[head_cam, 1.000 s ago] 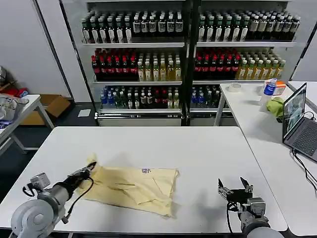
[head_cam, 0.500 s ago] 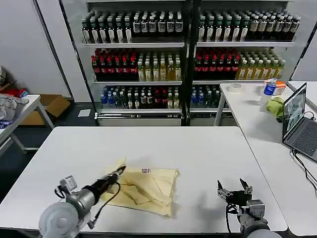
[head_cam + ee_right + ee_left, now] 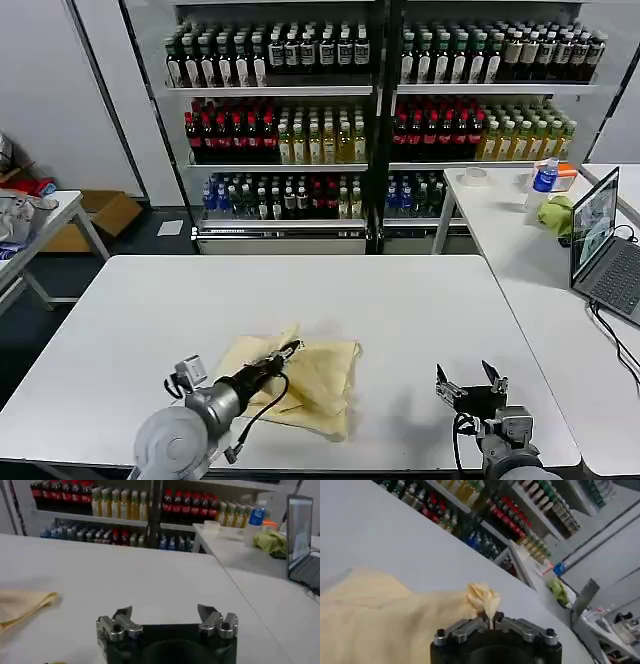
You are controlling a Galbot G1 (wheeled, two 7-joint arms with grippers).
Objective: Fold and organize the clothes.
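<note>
The clothes [image 3: 320, 380], one wrinkly pale cream-yellow garment, lie on the white table [image 3: 330, 300] near its front edge, partly folded over themselves. My left gripper [image 3: 292, 348] is shut on a pinched corner of the clothes [image 3: 482, 597] and holds it above the garment's middle. In the left wrist view that corner stands up between the closed fingers [image 3: 490, 622] of my left gripper. My right gripper [image 3: 471, 384] rests open near the front right of the table, nothing between its fingers [image 3: 122, 616]. An edge of the clothes [image 3: 22, 605] lies far from it.
Shelves of bottles [image 3: 370, 110] stand behind the table. A side table on the right carries a laptop [image 3: 600, 240], a green cloth [image 3: 556, 214] and a blue bottle [image 3: 543, 182]. Another table [image 3: 25, 235] stands at the left.
My left gripper has carried the garment's left corner to the right, across the garment, folding it over. The right gripper has stayed in place.
</note>
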